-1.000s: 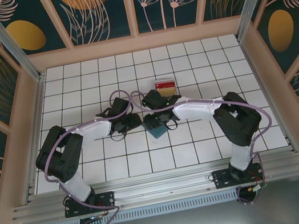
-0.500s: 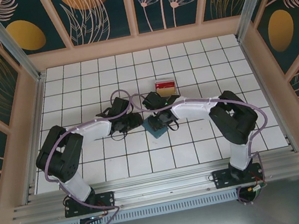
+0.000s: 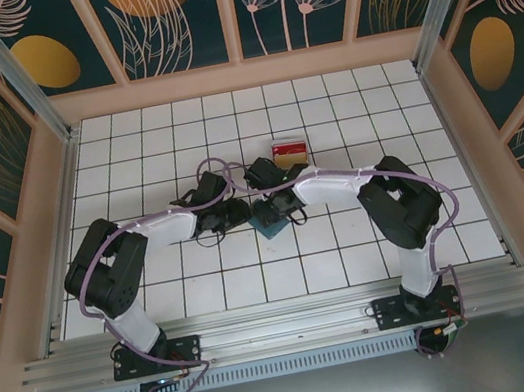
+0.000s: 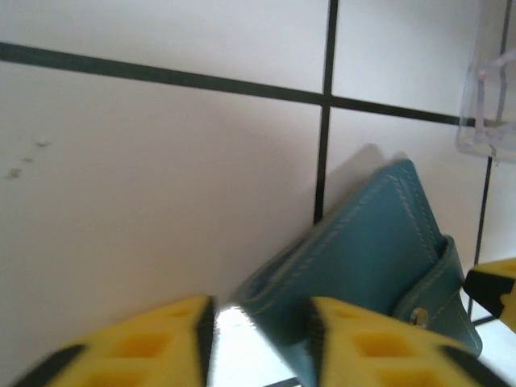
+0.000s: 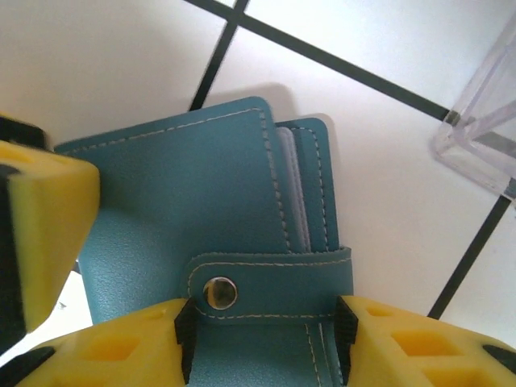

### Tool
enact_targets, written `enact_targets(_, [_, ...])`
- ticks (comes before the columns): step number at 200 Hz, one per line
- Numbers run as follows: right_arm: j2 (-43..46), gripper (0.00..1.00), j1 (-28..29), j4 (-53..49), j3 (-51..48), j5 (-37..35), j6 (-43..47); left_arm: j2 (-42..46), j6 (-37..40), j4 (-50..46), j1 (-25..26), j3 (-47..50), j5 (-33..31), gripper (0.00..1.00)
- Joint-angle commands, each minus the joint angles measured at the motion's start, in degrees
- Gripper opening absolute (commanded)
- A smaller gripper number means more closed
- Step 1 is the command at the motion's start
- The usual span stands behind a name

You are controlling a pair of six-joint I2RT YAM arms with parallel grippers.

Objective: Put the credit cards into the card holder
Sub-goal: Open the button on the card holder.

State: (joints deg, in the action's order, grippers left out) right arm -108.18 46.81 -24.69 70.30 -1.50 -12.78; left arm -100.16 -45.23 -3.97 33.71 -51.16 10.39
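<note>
The card holder [image 3: 269, 225] is a teal wallet lying on the white tiles between both arms, its snap strap [image 5: 274, 282] fastened. My left gripper [image 3: 235, 213] is low at the wallet's left edge. Its yellow fingers [image 4: 137, 347] stand apart around a corner of the card holder [image 4: 379, 258], with a gap on the left side. My right gripper [image 5: 262, 343] is open right over the card holder [image 5: 185, 193], its fingers astride the strap. A red credit card [image 3: 286, 149] lies in a clear box behind the wallet.
The clear plastic box [image 3: 291, 154] stands one tile behind the wallet, and its corner is seen in both wrist views [image 4: 488, 113] [image 5: 484, 121]. Wooden walls [image 3: 241, 75] ring the tiled floor. Each gripper's yellow finger appears in the other's wrist view [image 5: 40, 218] [image 4: 496, 286].
Both grippers have edged toward each other over the wallet. The right arm has shifted left, and the left jaws have narrowed around the wallet's corner.
</note>
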Motion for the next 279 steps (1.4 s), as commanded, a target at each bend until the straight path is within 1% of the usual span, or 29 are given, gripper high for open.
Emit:
enact_targets(1, [1.45,0.52,-0.06,-0.38,2.23,0.27,-0.75,-1.89,-0.25,1.53,0.23,0.62,2.04,0.25])
enact_targets(56, [-0.63,0.53,-0.66,0.27,2.75,0.35,-1.16,-1.36,0.06,1.11,0.24,0.97,1.21,0.26])
enact_targets(63, [-0.66,0.53,-0.66,0.25,2.28,1.88,-1.11,-1.3,0.01,1.07,0.28,1.07,1.12,0.26])
enact_targets(79, [-0.7,0.53,-0.62,0.34,0.48,2.44,-0.95,-1.17,-0.12,1.28,0.28,1.57,1.12,0.26])
enact_targets(110, [-2.44,0.53,-0.75,2.35,-2.99,1.92,-0.79,-1.71,-0.56,2.32,0.29,1.78,1.54,0.26])
enact_targets(135, [-4.66,0.54,-0.76,3.39,-2.98,1.87,-1.24,-2.1,-0.47,2.17,0.24,1.13,2.02,0.26])
enact_targets(153, [-5.0,0.52,-0.93,4.32,-3.55,1.91,-1.66,-1.75,-0.38,2.28,0.28,1.28,1.96,0.26])
enact_targets(206, [-4.92,0.33,-2.76,6.16,-6.33,1.67,-2.42,-1.81,-0.85,3.06,0.28,2.01,2.44,0.26])
enact_targets(223, [-4.53,0.23,-3.02,6.86,-6.98,1.7,-2.52,-1.76,-0.82,3.07,0.3,2.04,2.35,0.26])
enact_targets(246, [-4.5,0.13,-3.08,7.66,-7.13,2.33,-3.15,-1.83,-0.65,2.99,0.23,2.01,2.44,0.26])
enact_targets(254, [-4.15,0.08,-3.09,8.21,-7.35,2.87,-3.5,-1.84,-0.65,3.0,0.27,1.94,2.46,0.26])
enact_targets(259, [-3.9,0.03,-3.11,8.65,-7.5,3.18,-3.84,-1.76,-0.62,2.98,0.24,2.0,2.44,0.26])
enact_targets(279, [-3.07,0.02,-3.25,9.52,-7.81,4.39,-4.36,-1.66,-0.73,2.99,0.22,2.24,2.22,0.26])
